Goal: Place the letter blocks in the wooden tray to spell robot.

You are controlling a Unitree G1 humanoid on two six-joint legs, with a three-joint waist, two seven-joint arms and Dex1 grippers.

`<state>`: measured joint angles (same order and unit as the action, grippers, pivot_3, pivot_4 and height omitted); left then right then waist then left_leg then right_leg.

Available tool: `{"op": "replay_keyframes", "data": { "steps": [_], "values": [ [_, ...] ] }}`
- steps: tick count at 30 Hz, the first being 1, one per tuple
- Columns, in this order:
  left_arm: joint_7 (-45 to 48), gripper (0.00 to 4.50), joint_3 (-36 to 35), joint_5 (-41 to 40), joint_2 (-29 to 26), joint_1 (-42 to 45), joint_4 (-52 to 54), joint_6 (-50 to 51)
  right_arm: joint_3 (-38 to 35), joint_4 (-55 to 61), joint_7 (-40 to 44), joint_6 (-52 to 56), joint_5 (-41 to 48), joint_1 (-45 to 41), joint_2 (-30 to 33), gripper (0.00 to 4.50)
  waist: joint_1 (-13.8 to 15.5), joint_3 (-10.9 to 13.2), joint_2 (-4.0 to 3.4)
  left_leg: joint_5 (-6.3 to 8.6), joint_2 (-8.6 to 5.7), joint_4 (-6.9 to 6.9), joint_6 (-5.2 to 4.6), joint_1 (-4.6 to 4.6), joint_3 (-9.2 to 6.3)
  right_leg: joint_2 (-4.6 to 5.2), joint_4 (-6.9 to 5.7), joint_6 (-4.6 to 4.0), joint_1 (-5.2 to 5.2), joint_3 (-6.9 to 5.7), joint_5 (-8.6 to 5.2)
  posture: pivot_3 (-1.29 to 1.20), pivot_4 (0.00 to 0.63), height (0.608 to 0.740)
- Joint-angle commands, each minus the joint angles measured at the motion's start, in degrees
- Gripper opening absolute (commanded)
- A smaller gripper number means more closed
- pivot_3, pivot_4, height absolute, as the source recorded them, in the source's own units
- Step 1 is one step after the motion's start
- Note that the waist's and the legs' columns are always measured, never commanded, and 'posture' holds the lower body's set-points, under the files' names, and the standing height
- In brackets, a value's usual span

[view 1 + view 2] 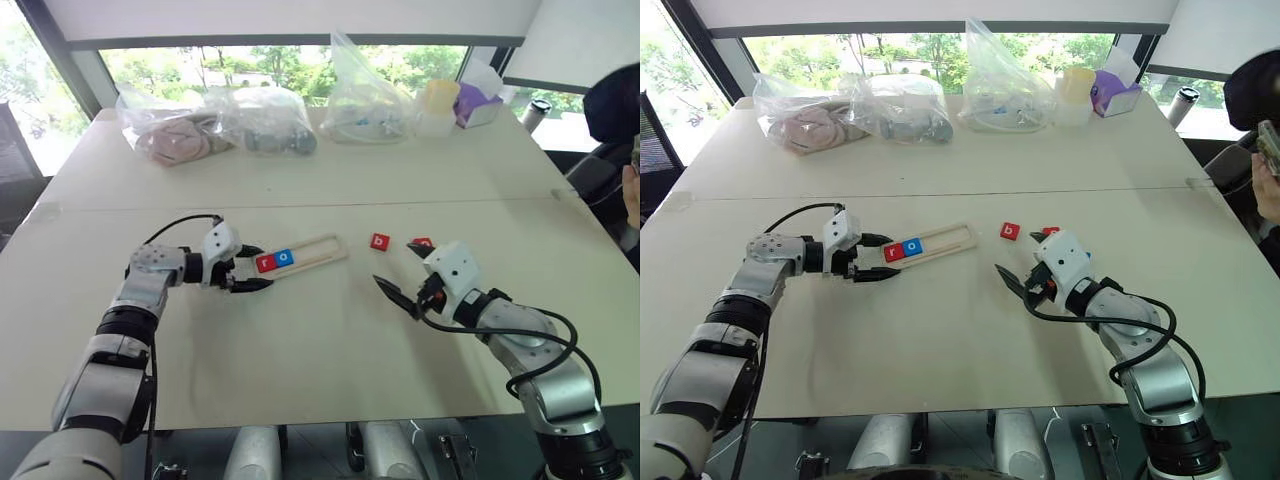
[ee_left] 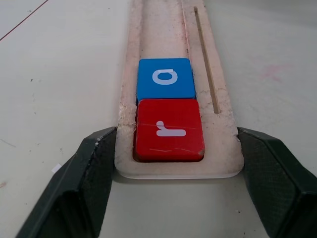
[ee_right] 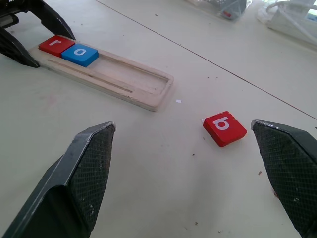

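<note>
Table: wide, smooth, pale surface with a thin seam running across it.
Tray: long, narrow, light-wood frame with a thin raised rim and rounded corners, lying flat near the table's middle.
Tiles in tray: flat red square "r" at the near end, flat blue square "o" touching it.
Loose tiles: red "b" on bare table beside the tray's far end; another red tile partly hidden behind the right claw.
Left claw: black textured fingers clamped against the tray's near end, one on each side.
Right claw: fingers spread wide, hovering near the "b", holding nothing.
Far edge: crinkled clear plastic bags.
</note>
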<state>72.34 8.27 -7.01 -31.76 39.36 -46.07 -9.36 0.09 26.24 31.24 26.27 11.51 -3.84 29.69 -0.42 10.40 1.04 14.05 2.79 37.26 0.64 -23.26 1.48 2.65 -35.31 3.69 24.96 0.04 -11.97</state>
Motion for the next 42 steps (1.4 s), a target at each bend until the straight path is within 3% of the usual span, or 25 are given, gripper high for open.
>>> {"op": "replay_keyframes", "data": {
  "steps": [1, 17, 35, 37, 38, 42],
  "values": [
    [1.38, 3.12, 3.04, 3.85, 0.35, -1.41, -1.47, 0.37, -0.54, 1.73, -0.37, -0.87, -0.01, -0.50, 0.06, 4.50, -0.02, -0.01, 0.00, 0.00, 0.00, 0.00, 0.00, 0.00, 0.00, 0.00, 0.00, 0.00, -0.01, 0.00, 0.00, 0.00, 0.150, 0.740],
    [6.84, 3.12, 7.79, 0.77, 1.69, -11.28, 27.00, 8.95, -1.23, 2.09, -0.64, -0.45, 0.21, -0.53, 0.60, 4.50, 0.08, -0.01, 0.00, 0.00, -0.01, -0.06, 0.00, -0.06, -0.02, 0.01, 0.09, 0.06, 0.00, 0.01, -0.05, 0.00, 0.150, 0.740],
    [2.94, 3.12, 10.29, 1.91, 1.38, -16.31, 34.05, 12.66, -0.74, 2.95, -1.39, -0.54, 0.10, 0.57, 0.33, 4.50, -0.07, -0.01, 0.00, 0.00, -0.01, -0.05, 0.00, -0.05, -0.05, -0.01, 0.08, 0.07, 0.00, 0.01, -0.06, 0.00, 0.150, 0.740],
    [2.20, 4.19, 10.22, 2.05, 1.38, -16.63, 34.03, 12.65, -0.58, 2.64, -1.28, -0.69, 0.04, 0.39, 0.34, 4.50, -0.05, -0.01, 0.00, 0.00, -0.01, -0.06, 0.00, -0.04, -0.05, 0.00, 0.08, 0.07, 0.00, 0.01, -0.06, 0.00, 0.150, 0.740],
    [1.92, 4.44, 10.19, 2.09, 1.33, -16.71, 34.04, 12.76, -0.56, 2.56, -1.24, -0.68, 0.07, 0.26, 0.34, 4.50, 0.02, -0.01, 0.00, 0.00, -0.01, -0.06, 0.00, -0.04, -0.05, -0.01, 0.08, 0.07, -0.01, 0.01, -0.06, 0.00, 0.150, 0.740],
    [1.38, 4.44, 9.97, 2.34, 0.54, -17.26, 34.23, 12.77, -0.32, 2.17, -1.21, -0.55, 0.09, -0.53, 0.24, 4.50, -0.08, -0.01, 0.00, 0.00, -0.01, 0.01, 0.00, -0.02, -0.05, 0.00, 0.08, 0.16, -0.04, 0.01, -0.12, 0.00, 0.150, 0.740]
  ]
}}
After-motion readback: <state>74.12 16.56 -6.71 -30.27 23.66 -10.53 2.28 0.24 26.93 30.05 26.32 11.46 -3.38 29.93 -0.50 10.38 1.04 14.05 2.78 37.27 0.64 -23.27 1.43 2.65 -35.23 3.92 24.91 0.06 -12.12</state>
